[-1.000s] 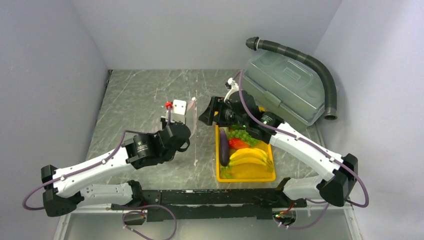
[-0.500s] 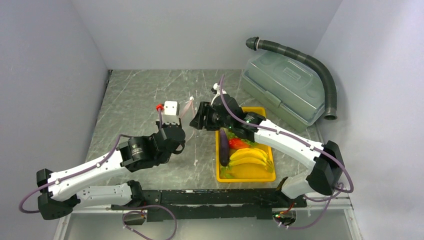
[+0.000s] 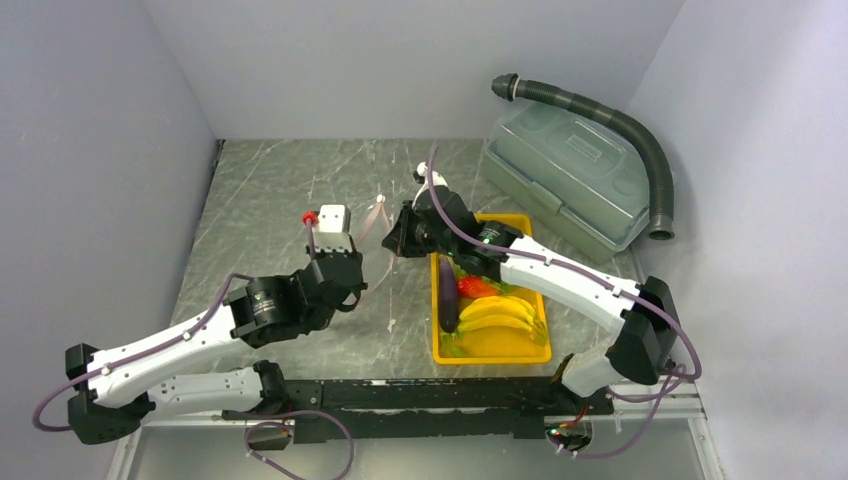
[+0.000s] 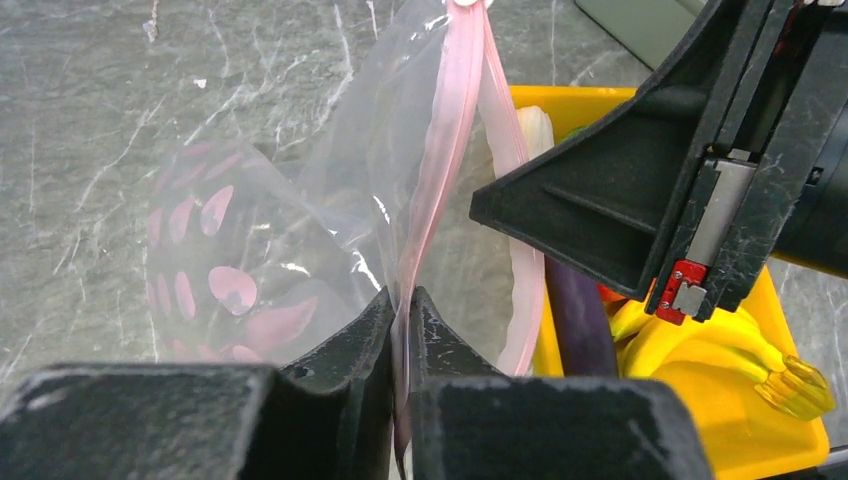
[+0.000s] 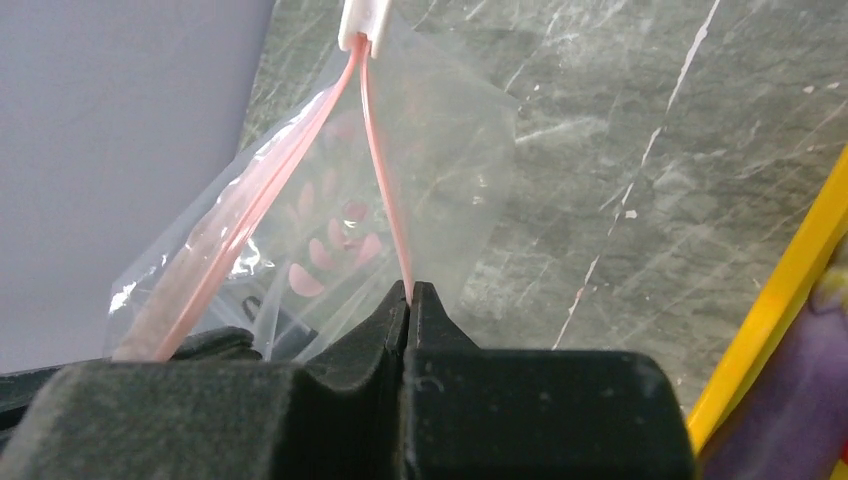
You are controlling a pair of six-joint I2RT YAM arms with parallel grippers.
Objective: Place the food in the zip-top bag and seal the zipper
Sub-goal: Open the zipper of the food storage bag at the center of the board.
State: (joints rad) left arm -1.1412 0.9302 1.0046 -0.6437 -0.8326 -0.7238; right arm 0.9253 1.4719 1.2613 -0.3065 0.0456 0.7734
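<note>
Zip-top bag (image 4: 330, 200), crinkly clear plastic: left jaws and right jaws each pinch its pink zipper (image 4: 445, 130).

One bag (image 4: 320, 190), one tray (image 3: 491, 355), one box (image 3: 572, 172), one hose (image 3: 642, 142).

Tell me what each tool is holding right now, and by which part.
Both grip the zip-top bag: left tool pinches one zipper lip, right tool the other.

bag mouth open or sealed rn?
Open: zipper strips diverge, left hand and right hand each pinching one side of the zip-top bag.
</note>
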